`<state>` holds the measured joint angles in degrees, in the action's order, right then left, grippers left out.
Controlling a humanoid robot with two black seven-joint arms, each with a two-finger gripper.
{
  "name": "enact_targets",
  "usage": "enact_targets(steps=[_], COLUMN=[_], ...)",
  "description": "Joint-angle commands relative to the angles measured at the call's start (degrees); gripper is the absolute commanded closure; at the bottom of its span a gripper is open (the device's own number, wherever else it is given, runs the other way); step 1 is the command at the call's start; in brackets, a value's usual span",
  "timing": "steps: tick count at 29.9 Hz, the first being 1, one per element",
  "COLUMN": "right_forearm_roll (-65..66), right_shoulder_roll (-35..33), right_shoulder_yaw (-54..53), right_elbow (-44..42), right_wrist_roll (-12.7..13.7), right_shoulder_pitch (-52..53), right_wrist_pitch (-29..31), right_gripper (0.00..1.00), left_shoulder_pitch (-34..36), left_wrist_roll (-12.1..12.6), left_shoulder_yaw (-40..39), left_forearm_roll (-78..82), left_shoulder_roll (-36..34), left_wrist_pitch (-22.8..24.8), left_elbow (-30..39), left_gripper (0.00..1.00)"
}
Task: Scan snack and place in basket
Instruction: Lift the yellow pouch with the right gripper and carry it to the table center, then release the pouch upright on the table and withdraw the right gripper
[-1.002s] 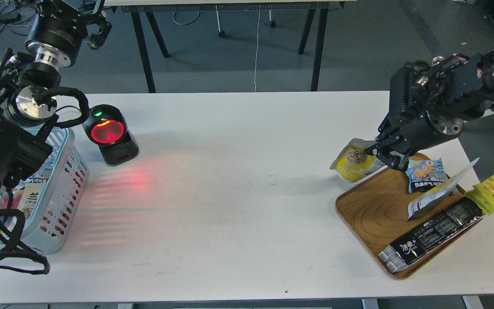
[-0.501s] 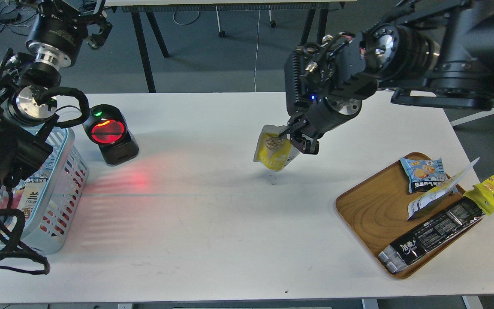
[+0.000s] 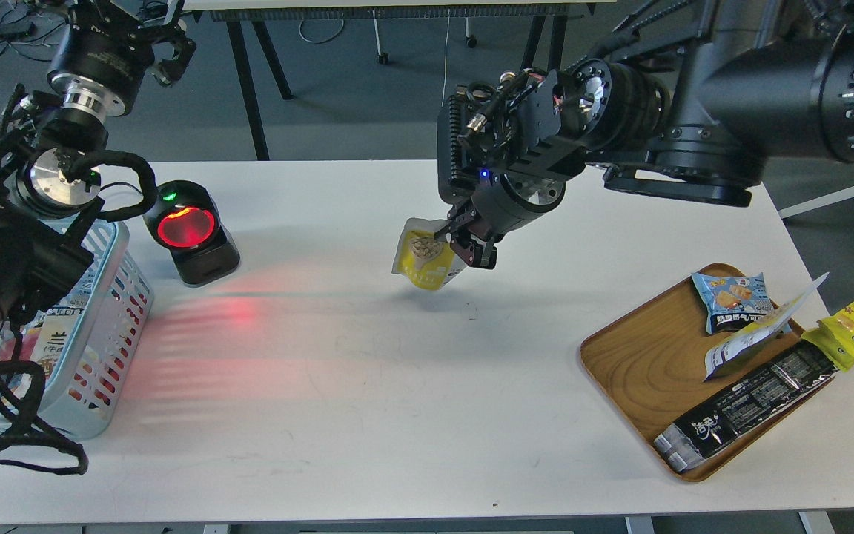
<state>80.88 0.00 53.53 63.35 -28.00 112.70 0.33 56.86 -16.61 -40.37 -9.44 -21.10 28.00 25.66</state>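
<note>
The right pincer is gripping the snack closed above the table, apparently not yet facing the scanner, so scanning and the basket are remaining.

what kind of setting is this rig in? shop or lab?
Most likely a lab mock-up of a checkout. A barcode scanner glowing red stands on a plain white table, with packaged snacks on a wooden tray and a basket. Behind it: bare floor, loose cables and more table legs, no shelves.
</note>
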Motion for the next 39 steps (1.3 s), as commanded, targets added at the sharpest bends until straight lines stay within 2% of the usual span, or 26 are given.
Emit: enact_targets(steps=[1, 13, 28, 30, 37, 39], right_forearm_roll=[-0.11, -1.25, -1.25, -1.25, -3.01, -3.09], right_shoulder_roll=[0.00, 0.00, 0.00, 0.00, 0.00, -2.62], right_shoulder_yaw=[-0.97, -4.58, -4.32, -4.49, -9.32, -11.77], right_elbow=[-0.07, -1.56, -1.65, -1.47, 1.68, 3.44], right_wrist_roll=[0.00, 0.00, 0.00, 0.00, 0.00, 0.00], right_shoulder_pitch=[-1.25, -6.18, -7.67, -7.24, -2.84, -2.66], right_wrist_pitch=[-0.24, -0.25, -0.16, -0.16, 0.02, 0.37], right_gripper=[1.00, 0.99, 0.92, 0.85, 0.36, 0.28], left_shoulder_pitch=[0.00, -0.09, -0.18, -0.18, 0.00, 0.44], left_wrist_roll=[0.00, 0.00, -0.09, -0.09, 0.08, 0.17], left_shoulder_yaw=[0.03, 0.03, -0.06, -0.06, 0.12, 0.21], left_forearm_roll=[0.04, 0.04, -0.05, 0.04, 0.04, 0.21], left_shoulder_roll=[0.10, 0.01, -0.17, -0.17, -0.25, -0.34], left_wrist_pitch=[0.00, 0.00, 0.00, 0.00, 0.00, 0.00], left_elbow=[0.00, 0.00, 0.00, 0.00, 0.00, 0.00], left_gripper=[0.00, 0.00, 0.00, 0.00, 0.00, 0.00])
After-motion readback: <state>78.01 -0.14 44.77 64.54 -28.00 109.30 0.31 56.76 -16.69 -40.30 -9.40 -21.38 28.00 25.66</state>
